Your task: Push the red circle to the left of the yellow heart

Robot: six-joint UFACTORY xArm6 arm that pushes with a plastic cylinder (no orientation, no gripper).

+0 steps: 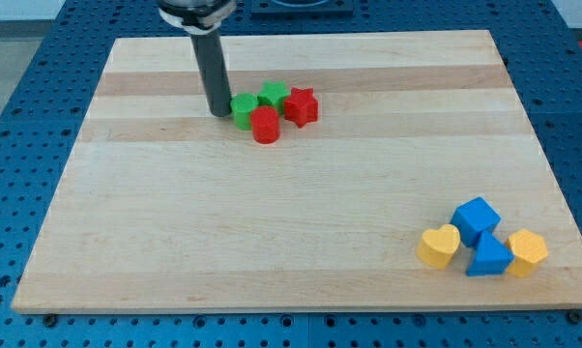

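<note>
On my feed, the wooden bench (291,242) fills most of the view, sitting on a blue perforated base (20,145). Starting from the bench's left side, that whole stretch is bare wood. Nearer the far edge, left of centre, my tip (218,113) stands on the surface at the end of the dark rod; this arm carries no claw, so there is nothing apart or together to report.

Just beside my tip, on its right, is a green block (244,109), rounded in shape. It touches the red circle (265,125), which sits slightly nearer the bench's near edge. Behind them is a second green block (273,95), whose shape I cannot make out, and right of it a red star (302,106), all four packed into one tight cluster.

Well apart, toward the near right corner, lies the yellow heart (439,246). Right of it are a blue cube (476,219) and a blue triangular block (487,257), then a yellow hexagonal block (527,250) closest to the right edge.
</note>
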